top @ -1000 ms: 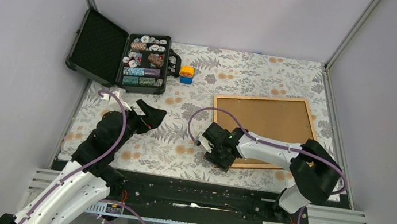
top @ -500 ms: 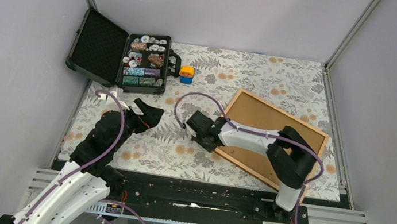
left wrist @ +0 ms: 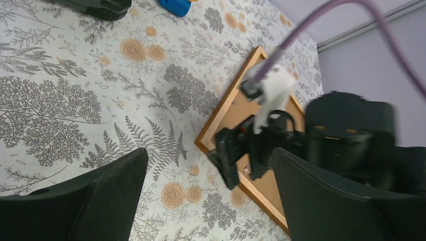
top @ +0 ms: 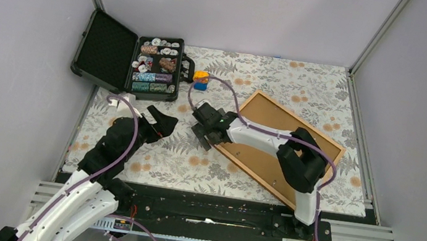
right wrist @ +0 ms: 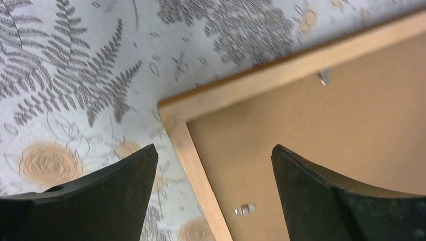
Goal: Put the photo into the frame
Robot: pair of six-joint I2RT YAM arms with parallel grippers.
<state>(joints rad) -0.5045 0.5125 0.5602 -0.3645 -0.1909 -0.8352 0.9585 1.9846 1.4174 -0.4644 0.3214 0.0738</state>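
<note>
The frame lies back-up and skewed right of centre, with a brown backing board inside it. The photo is not in view. My right gripper is open at the frame's left corner. In the right wrist view its fingers straddle the light wood moulding near that corner, with the board under the right finger. My left gripper is open and empty over the cloth to the left. The left wrist view shows the frame and the right gripper ahead of it.
An open black case of poker chips stands at the back left, lid laid back. A small blue and yellow object sits beside it. Metal tabs stick up on the backing board. Grey walls enclose the table.
My right arm has swung left and toward the back. The frame has turned clockwise and shifted left with it. My left arm has not moved.
</note>
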